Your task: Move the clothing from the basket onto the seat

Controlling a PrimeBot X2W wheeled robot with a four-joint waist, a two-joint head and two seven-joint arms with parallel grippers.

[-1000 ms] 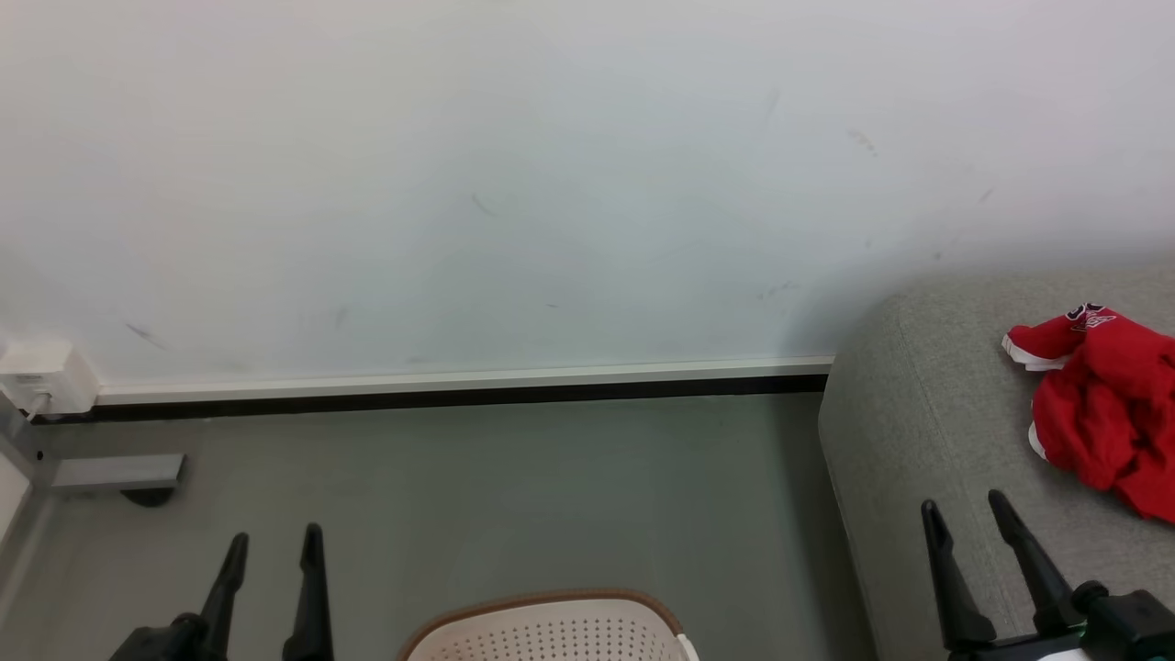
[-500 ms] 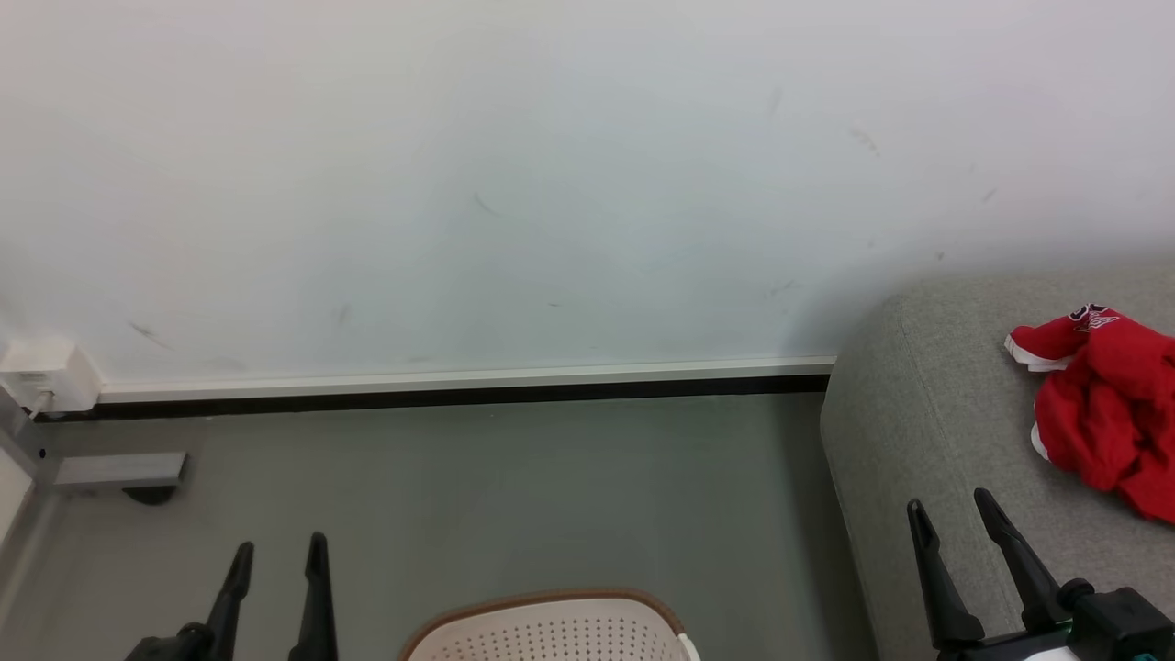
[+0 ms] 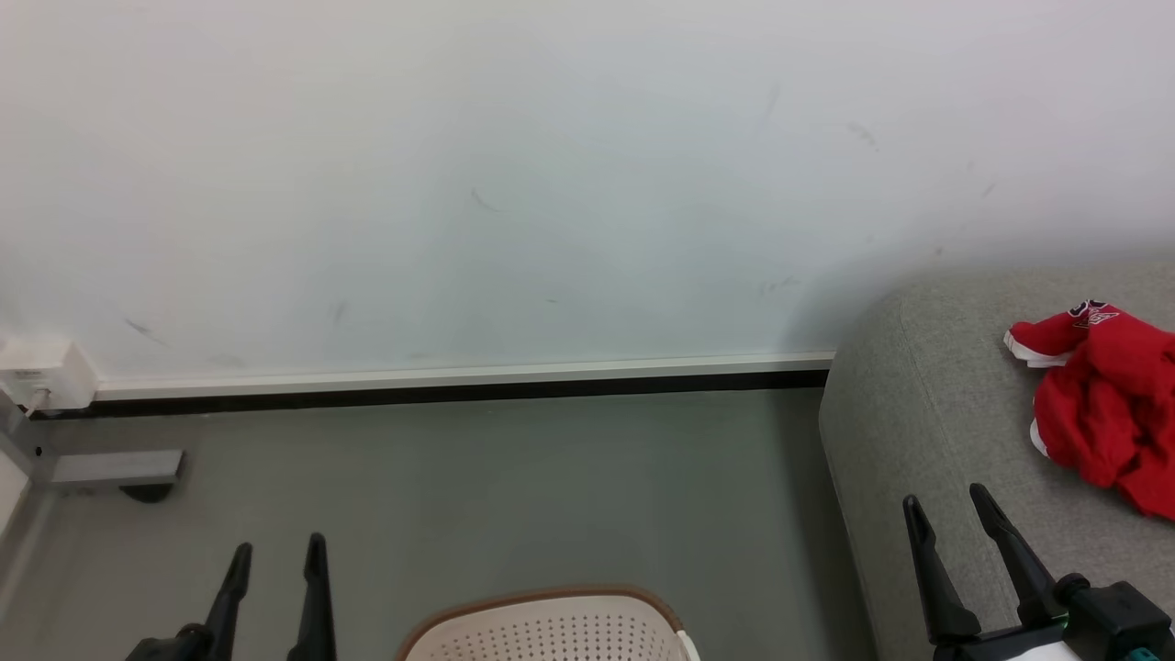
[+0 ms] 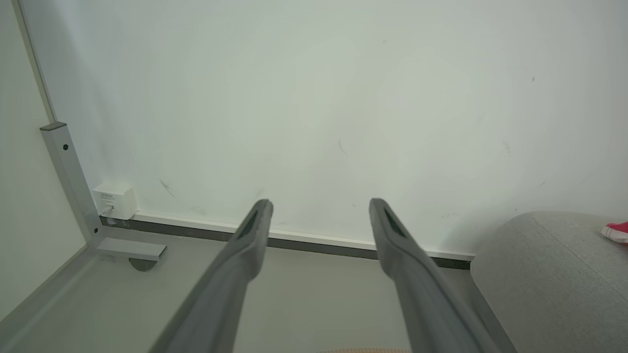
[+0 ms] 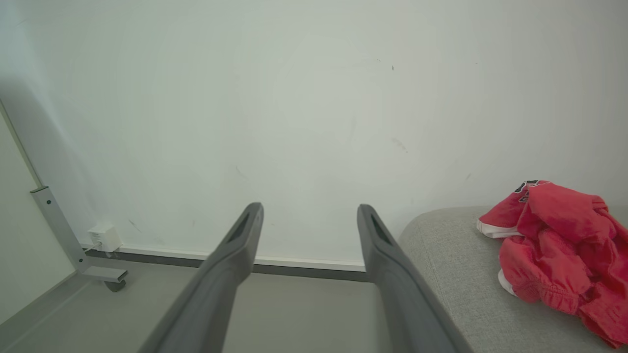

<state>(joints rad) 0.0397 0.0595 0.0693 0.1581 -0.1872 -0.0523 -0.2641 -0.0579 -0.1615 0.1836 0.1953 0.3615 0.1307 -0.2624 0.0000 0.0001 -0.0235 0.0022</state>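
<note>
A crumpled red garment with white trim, the clothing (image 3: 1106, 404) (image 5: 559, 250), lies on the grey woven seat (image 3: 927, 413) (image 5: 456, 264) (image 4: 554, 274) at the right. The far rim of the cream basket (image 3: 551, 624) with its brown edge shows at the bottom centre of the head view; its inside is hidden. My left gripper (image 3: 278, 549) (image 4: 319, 205) hangs open over the floor, left of the basket, with nothing between its fingers. Over the seat's front left corner my right gripper (image 3: 944, 494) (image 5: 309, 208) is open and empty, short of the red clothing.
A white wall with a dark skirting strip (image 3: 459, 390) runs across the back. A grey metal frame foot (image 3: 115, 468) and a white socket box (image 3: 41, 372) sit at the far left. Grey floor (image 3: 514, 496) lies between basket and wall.
The left gripper has sunk slightly in the head view; the right one has shifted a little left. The clothing, seat and basket have stayed put.
</note>
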